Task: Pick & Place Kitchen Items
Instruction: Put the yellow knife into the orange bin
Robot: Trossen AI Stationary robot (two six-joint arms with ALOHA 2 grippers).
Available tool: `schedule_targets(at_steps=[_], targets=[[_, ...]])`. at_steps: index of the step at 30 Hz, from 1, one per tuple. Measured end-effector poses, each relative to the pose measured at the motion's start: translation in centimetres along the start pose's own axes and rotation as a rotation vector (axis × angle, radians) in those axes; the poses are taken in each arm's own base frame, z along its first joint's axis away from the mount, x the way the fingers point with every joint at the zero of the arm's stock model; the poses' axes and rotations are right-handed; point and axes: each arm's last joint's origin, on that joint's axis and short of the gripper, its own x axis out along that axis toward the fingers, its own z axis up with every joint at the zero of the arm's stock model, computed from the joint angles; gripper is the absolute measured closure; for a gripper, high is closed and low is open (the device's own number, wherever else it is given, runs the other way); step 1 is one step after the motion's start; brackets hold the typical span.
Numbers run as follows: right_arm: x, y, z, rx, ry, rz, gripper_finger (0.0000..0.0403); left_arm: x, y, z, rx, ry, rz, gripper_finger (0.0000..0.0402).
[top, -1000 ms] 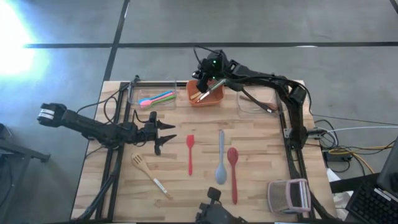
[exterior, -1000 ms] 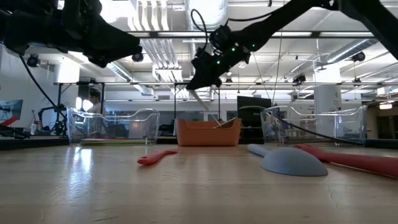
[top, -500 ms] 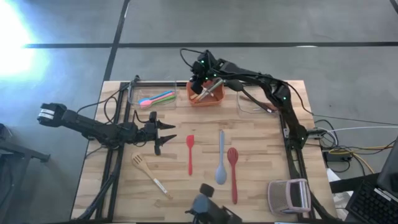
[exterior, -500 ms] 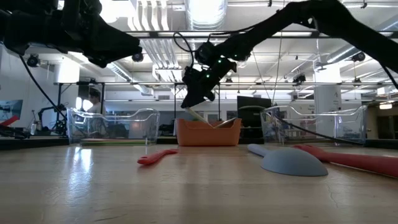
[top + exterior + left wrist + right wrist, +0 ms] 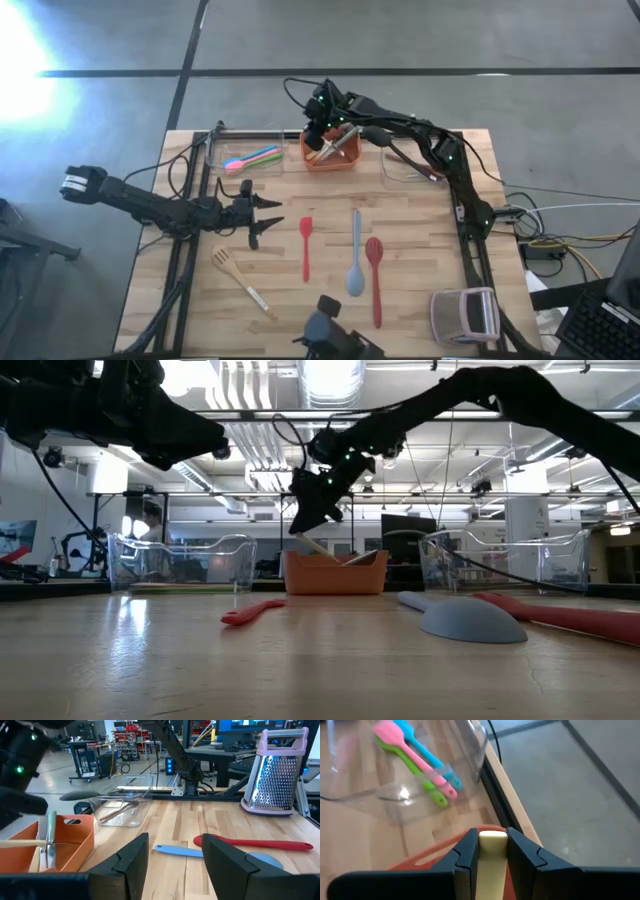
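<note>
One pale wooden utensil is pinched in the right gripper, handle slanting down into the orange bin directly beneath. Left gripper waits spread near the red spatula. Right wrist view shows fingers clamping the handle; high view shows only the bin alignment.

bright overhead lights, glare upper-left, backlit arms
</note>
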Motion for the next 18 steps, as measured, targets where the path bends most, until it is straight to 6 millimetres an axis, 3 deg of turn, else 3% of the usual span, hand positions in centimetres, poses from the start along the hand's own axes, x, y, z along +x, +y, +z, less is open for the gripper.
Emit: schedule_targets(at_steps=[18], targets=[[-7.1,1.8,5.5,0.081,-0.341,0.006,0.0339,0.0,0.0,-0.1,-0.017,0.008,0.000,0.0216]])
